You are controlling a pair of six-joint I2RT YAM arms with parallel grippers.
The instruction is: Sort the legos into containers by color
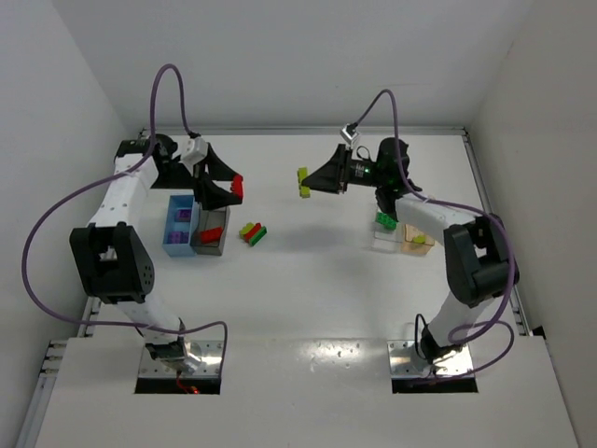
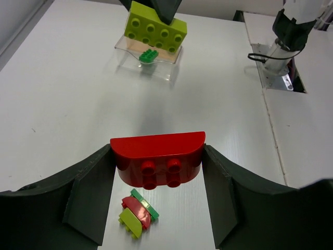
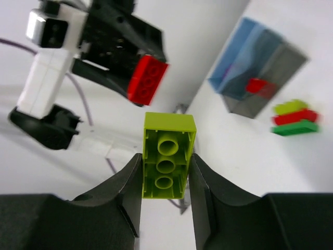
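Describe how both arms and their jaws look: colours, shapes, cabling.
The left arm and right arm have white links with bulky black joint housings. A looping purple cable trails each. Their jaws are wide, dark, curved paddles. A green light glows near the right wrist.

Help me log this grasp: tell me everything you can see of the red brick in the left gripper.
The red brick is glossy plastic, rounded at two corners, with four studs showing in two rows. It sits crosswise in the left gripper, whose dark fingers press one on each end; nothing else touches it. It is held in the air, clear of the white table, where a small pile of loose bricks lies nearby.
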